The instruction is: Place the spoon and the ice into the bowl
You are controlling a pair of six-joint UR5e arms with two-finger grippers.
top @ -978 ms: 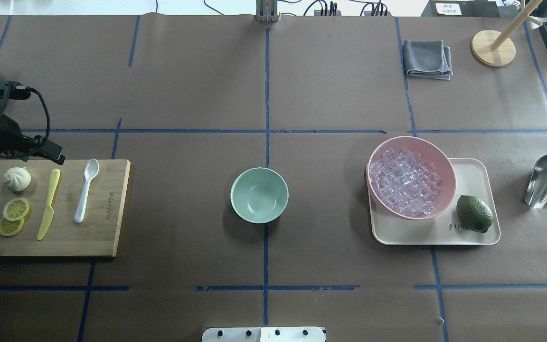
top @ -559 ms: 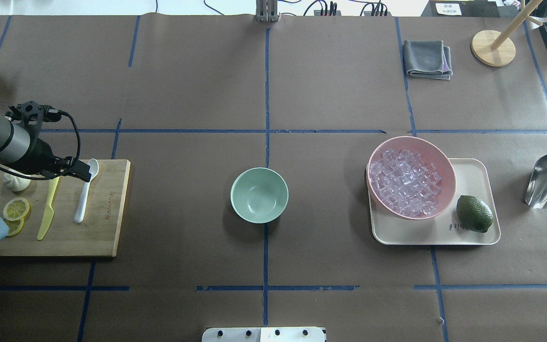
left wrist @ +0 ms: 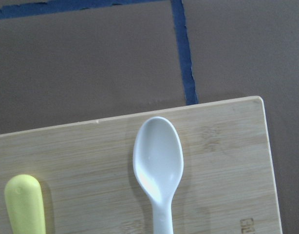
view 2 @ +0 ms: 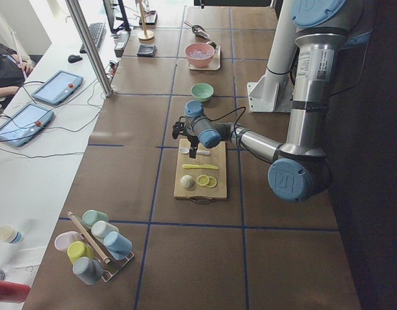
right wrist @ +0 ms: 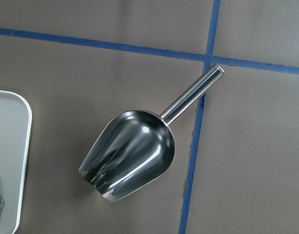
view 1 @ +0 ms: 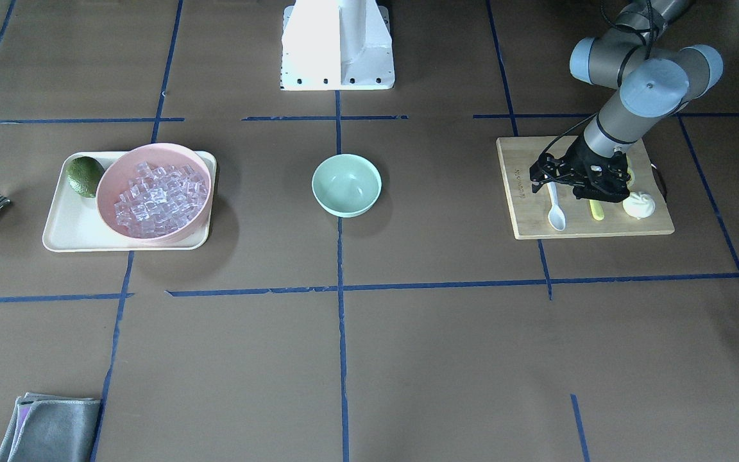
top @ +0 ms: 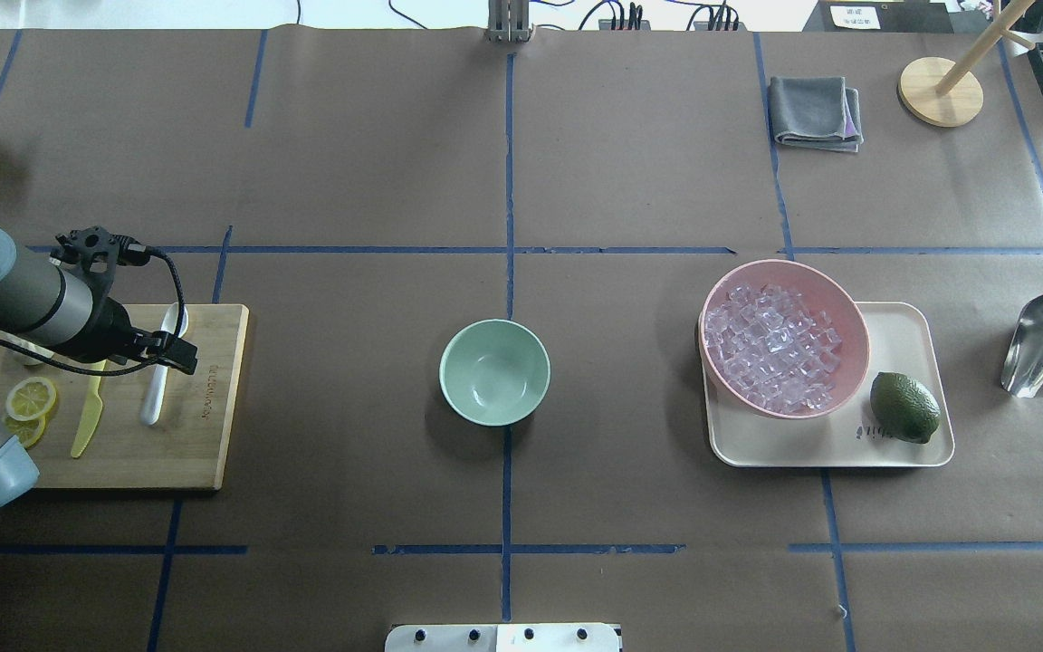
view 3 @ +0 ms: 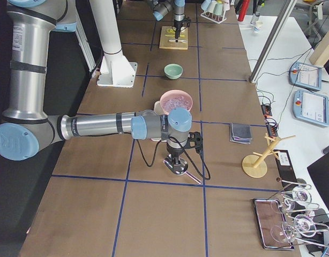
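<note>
The first step is in hand, fetching the spoon (top: 156, 391), and nothing has been lifted yet. The white spoon lies flat on the bamboo cutting board (top: 205, 426) at the robot's left end of the worktop (top: 349, 181), scoop pointing away from the robot, just beside the yellow-green knife (top: 87, 417). The left hand (top: 179, 359) hovers over the spoon's upper handle. In the front-facing view its fingers look spread apart with nothing between them, and the left wrist camera looks straight down on the scoop. The mint-green bowl (top: 494, 371) stands empty at the middle of the worktop, well apart from the board. The ice (top: 770, 349) is heaped in the pink bowl (top: 850, 312) on the cream tray (top: 906, 448), further right. The right hand (view 3: 178, 159) hangs over the steel scoop (right wrist: 130, 156) lying near that tray; its fingers are wide apart. The next move probably calls for the left hand to come down square across the thin handle, clear of the knife, and close low enough to pinch it against the board. Then comes a carry to the mint bowl; the ice looks like a job for the scoop.
</note>
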